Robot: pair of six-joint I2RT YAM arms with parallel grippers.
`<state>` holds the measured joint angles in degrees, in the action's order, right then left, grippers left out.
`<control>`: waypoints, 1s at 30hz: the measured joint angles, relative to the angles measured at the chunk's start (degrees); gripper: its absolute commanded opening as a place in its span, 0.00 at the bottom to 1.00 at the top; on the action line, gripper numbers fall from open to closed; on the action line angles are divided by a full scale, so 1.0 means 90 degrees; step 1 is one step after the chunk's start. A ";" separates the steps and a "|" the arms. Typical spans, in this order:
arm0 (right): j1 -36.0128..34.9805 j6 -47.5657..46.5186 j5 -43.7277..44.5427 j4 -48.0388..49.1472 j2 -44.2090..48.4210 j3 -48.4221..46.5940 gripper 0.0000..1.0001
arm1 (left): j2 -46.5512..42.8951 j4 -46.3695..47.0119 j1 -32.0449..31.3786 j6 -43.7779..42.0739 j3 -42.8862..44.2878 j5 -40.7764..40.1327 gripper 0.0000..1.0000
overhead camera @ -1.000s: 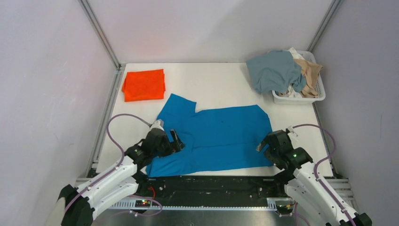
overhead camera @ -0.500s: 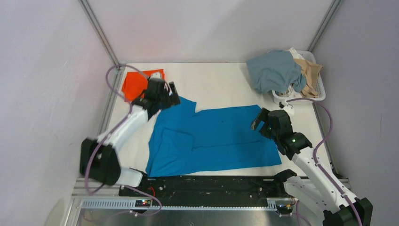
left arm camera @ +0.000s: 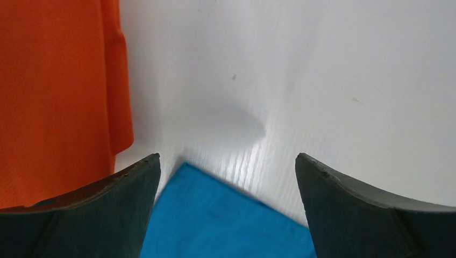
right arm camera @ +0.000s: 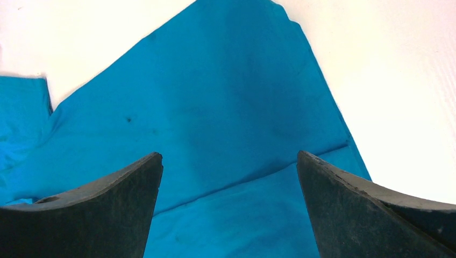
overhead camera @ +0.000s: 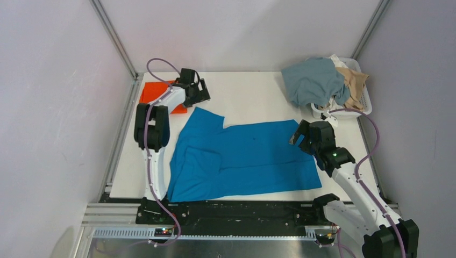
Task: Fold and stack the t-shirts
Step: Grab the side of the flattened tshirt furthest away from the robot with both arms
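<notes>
The royal blue t-shirt lies spread on the table, its near half folded over lengthwise. Its sleeve tip shows in the left wrist view. The orange-red t-shirt lies folded at the far left, partly behind my left arm, and also shows in the left wrist view. My left gripper is open and empty, just beyond the blue sleeve. My right gripper is open and empty over the blue shirt's right part. The fold line runs between its fingers.
A white slotted basket stands at the far right. A grey-blue shirt hangs over its left rim and a tan one lies inside. The left arm stretches along the table's left side.
My left arm has swung from the shirt's near left side to the far left, beside the orange shirt. My right gripper has moved from the near right hem towards the far right corner.
</notes>
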<state>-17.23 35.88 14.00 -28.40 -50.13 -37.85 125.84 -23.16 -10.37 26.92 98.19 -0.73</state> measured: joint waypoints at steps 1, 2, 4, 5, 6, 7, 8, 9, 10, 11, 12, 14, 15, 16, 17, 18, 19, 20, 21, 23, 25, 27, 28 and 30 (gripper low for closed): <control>0.0002 -0.0002 -0.0022 0.0000 0.0000 0.0000 0.99 | 0.0163 -0.0036 -0.0002 0.0012 0.0124 -0.0012 1.00; 0.0012 -0.0007 -0.0039 -0.0002 0.0000 0.0000 0.99 | 0.0277 -0.0068 -0.0002 0.0029 0.0209 -0.0017 1.00; 0.0012 -0.0017 -0.0046 -0.0005 0.0015 0.0000 0.99 | 0.0381 -0.0117 -0.0012 0.0102 0.0321 -0.0051 0.95; 0.0019 -0.0017 -0.0053 -0.0005 0.0039 0.0000 0.99 | 0.0381 -0.0138 -0.0012 0.0158 0.0345 -0.0036 0.95; 0.0024 -0.0017 -0.0056 -0.0007 0.0056 0.0000 0.99 | 0.0381 -0.0155 -0.0015 0.0180 0.0347 -0.0010 0.97; 0.0024 -0.0017 -0.0058 -0.0007 0.0092 0.0000 1.00 | 0.0386 -0.0197 -0.0015 0.0219 0.0340 0.0027 0.97; 0.0027 -0.0017 -0.0058 -0.0007 0.0114 0.0000 1.00 | 0.0391 -0.0204 -0.0015 0.0240 0.0335 0.0041 0.97; 0.0032 -0.0017 -0.0063 -0.0005 0.0148 0.0000 0.99 | 0.0389 -0.0204 -0.0017 0.0267 0.0328 0.0085 0.97; 0.0039 -0.0017 -0.0066 -0.0007 0.0177 0.0000 1.00 | 0.0386 -0.0194 -0.0022 0.0289 0.0304 0.0102 0.95; 0.0049 -0.0015 -0.0073 -0.0007 0.0204 0.0000 0.99 | 0.0374 -0.0177 -0.0027 0.0294 0.0289 0.0114 0.94; 0.0053 -0.0015 -0.0087 -0.0005 0.0226 0.0000 0.99 | 0.0340 -0.0146 -0.0032 0.0291 0.0223 0.0112 0.92; 0.0053 -0.0015 -0.0100 -0.0005 0.0257 0.0000 1.00 | 0.0233 -0.0148 -0.0044 0.0291 0.0056 0.0117 0.88; 0.0053 -0.0015 -0.0107 -0.0007 0.0270 0.0002 0.99 | 0.0177 -0.0155 -0.0053 0.0287 -0.0024 0.0134 0.85; 0.0053 -0.0015 -0.0107 -0.0005 0.0282 0.0005 0.99 | 0.0121 -0.0163 -0.0063 0.0287 -0.0112 0.0141 0.83; 0.0053 -0.0015 -0.0112 -0.0002 0.0289 0.0012 0.99 | 0.0080 -0.0185 -0.0075 0.0287 -0.0165 0.0153 0.80; 0.0053 -0.0015 -0.0114 -0.0005 0.0296 0.0019 1.00 | 0.0032 -0.0187 -0.0092 0.0279 -0.0253 0.0151 0.79; 0.0053 -0.0015 -0.0117 -0.0005 0.0301 0.0027 0.99 | -0.0019 -0.0202 -0.0114 0.0277 -0.0323 0.0153 0.75; 0.0053 -0.0015 -0.0131 -0.0007 0.0304 0.0034 0.99 | -0.0058 -0.0228 -0.0143 0.0262 -0.0384 0.0129 0.73; 0.0053 -0.0015 -0.0136 -0.0007 0.0306 0.0041 0.99 | -0.0092 -0.0262 -0.0172 0.0236 -0.0427 0.0100 0.67; 0.0056 -0.0015 -0.0138 -0.0007 0.0313 0.0061 0.99 | -0.0129 -0.0342 -0.0231 0.0197 -0.0474 0.0029 0.57; 0.0066 -0.0015 -0.0141 -0.0002 0.0316 0.0085 1.00 | -0.0129 -0.0427 -0.0284 0.0155 -0.0483 -0.0075 0.45; 0.0078 -0.0015 -0.0141 0.0000 0.0316 0.0124 0.99 | -0.0129 -0.0537 -0.0311 0.0109 -0.0483 -0.0136 0.32; 0.0090 -0.0017 -0.0141 0.0000 0.0316 0.0141 0.99 | -0.0126 -0.0568 -0.0313 0.0107 -0.0483 -0.0153 0.25; 0.0117 -0.0017 -0.0136 0.0002 0.0294 0.0158 1.00 | -0.0126 -0.0661 -0.0323 0.0090 -0.0481 -0.0185 0.13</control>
<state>-16.19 35.73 12.78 -28.38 -47.48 -36.42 124.70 -29.10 -13.28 27.73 93.86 -2.39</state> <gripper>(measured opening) 0.993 0.280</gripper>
